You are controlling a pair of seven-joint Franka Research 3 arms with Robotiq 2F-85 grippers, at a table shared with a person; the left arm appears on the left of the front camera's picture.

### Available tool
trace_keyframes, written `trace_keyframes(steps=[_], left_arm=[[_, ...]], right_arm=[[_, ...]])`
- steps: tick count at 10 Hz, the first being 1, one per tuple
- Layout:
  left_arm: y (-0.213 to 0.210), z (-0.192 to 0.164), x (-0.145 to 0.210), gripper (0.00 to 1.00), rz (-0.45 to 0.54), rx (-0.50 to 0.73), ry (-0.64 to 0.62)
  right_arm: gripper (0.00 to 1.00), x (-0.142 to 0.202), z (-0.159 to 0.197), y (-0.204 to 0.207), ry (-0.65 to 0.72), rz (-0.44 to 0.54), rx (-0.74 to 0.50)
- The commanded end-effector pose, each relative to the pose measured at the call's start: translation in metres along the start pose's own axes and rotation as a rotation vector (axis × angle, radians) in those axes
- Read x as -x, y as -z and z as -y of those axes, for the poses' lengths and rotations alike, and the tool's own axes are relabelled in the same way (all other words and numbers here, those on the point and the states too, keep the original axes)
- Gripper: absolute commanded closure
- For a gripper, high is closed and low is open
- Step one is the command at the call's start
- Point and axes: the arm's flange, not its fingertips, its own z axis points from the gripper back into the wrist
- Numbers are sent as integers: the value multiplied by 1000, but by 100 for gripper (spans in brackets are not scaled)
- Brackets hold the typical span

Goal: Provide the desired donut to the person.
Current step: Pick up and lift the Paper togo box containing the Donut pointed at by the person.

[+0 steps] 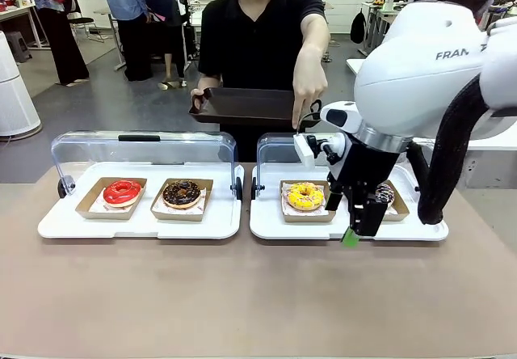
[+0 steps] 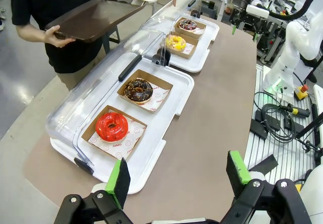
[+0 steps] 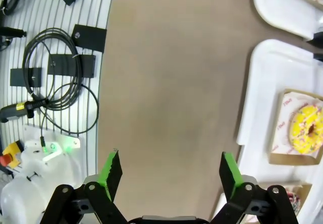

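What I'd worry about first is a grab at the wrong donut. The person (image 1: pixel 258 44) points a finger of one hand (image 1: pixel 305 94) down over the back of the right-hand white display tray (image 1: pixel 271 228). It seems to line up with the yellow sprinkled donut (image 1: pixel 304 196), yet the right gripper (image 1: pixel 357 231) hangs between that one and the dark sprinkled donut (image 1: pixel 386 192) beside it, so a small sideways drift would land it on the neighbour. That hand is also low over the tray, near the robot's wrist, and a reach inward could knock it or the raised clear lid (image 1: pixel 273 147) behind the donuts. A pinch on the soft ring rather than its cardboard carton (image 1: pixel 284 213) would probably squash it. A shallow hold on the carton's rim could let it tip on the way to the brown serving tray (image 1: pixel 242 104) the person holds out. The right arm comes in from the robot's right with its wrist turned straight down. Its fingers aim at the bare table (image 1: pixel 242 294) just beside the display tray's front edge, jaws spread wide with nothing in them. The left gripper (image 2: pixel 177 176) hangs high off the table's left end, looking along both trays, its jaws just as wide and empty.
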Motion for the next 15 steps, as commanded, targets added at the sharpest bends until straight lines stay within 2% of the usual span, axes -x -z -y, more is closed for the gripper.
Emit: trace_keyframes(steps=[1,3,4,8,9,11,15], left_arm=[[-1,1,0,0,14,2,1],[-1,1,0,0,14,2,1],[-1,1,0,0,14,2,1],[-1,1,0,0,14,2,1],[-1,1,0,0,14,2,1],[-1,1,0,0,14,2,1],[-1,1,0,0,14,2,1]], right_arm=[[0,-6,10,1,26,-32,22],[0,-10,11,-1,111,-76,39],[0,-1,5,3,16,-1,4],[0,-3,7,0,42,-13,13],[0,-5,14,12,97,-77,51],[0,-3,39,29,135,-129,97],[0,15,85,61,124,-129,122]])
